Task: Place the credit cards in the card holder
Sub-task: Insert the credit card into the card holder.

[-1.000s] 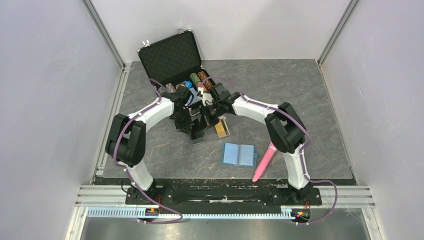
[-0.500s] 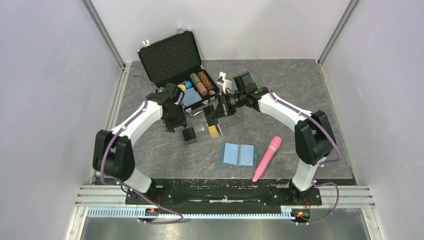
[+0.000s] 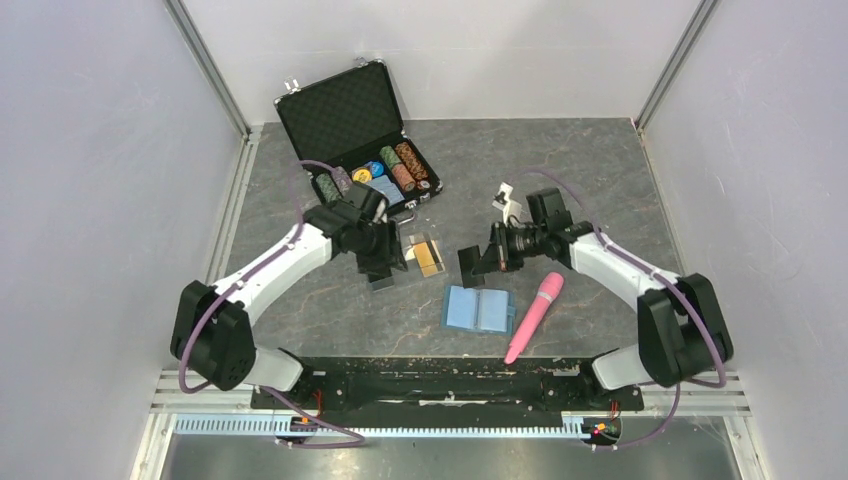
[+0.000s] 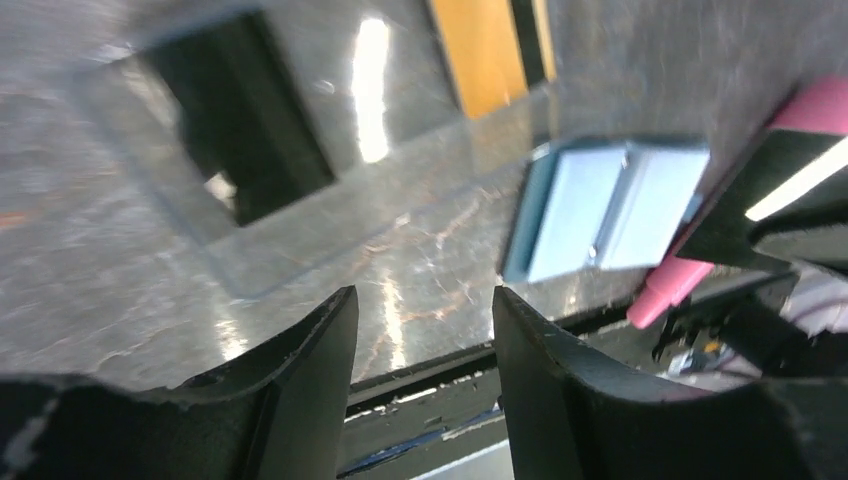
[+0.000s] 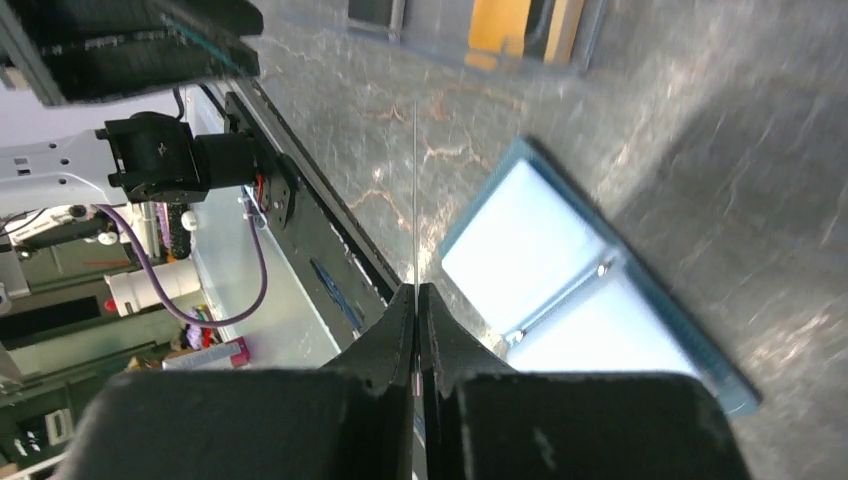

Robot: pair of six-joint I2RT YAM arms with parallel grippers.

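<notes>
The card holder (image 3: 478,310) lies open near the front of the table, light blue inside; it also shows in the wrist views (image 5: 560,290) (image 4: 600,205). My right gripper (image 3: 488,260) (image 5: 415,292) hangs just behind it, shut on a dark credit card (image 3: 468,263) that shows edge-on as a thin line (image 5: 413,180). A gold credit card (image 3: 431,258) (image 4: 480,50) lies in a clear box, and a black credit card (image 3: 380,274) (image 4: 240,110) lies in the same box. Over that box hovers my left gripper (image 3: 386,262) (image 4: 420,295), open and empty.
A black chip briefcase (image 3: 350,120) stands open at the back left with poker chips (image 3: 395,165) inside. A pink cylinder (image 3: 535,315) lies right of the card holder. The table's front rail (image 3: 440,365) runs along the near edge.
My right gripper has swung from the clear box toward the front right, carrying the dark card to just behind the card holder. My left gripper has opened and stays by the box.
</notes>
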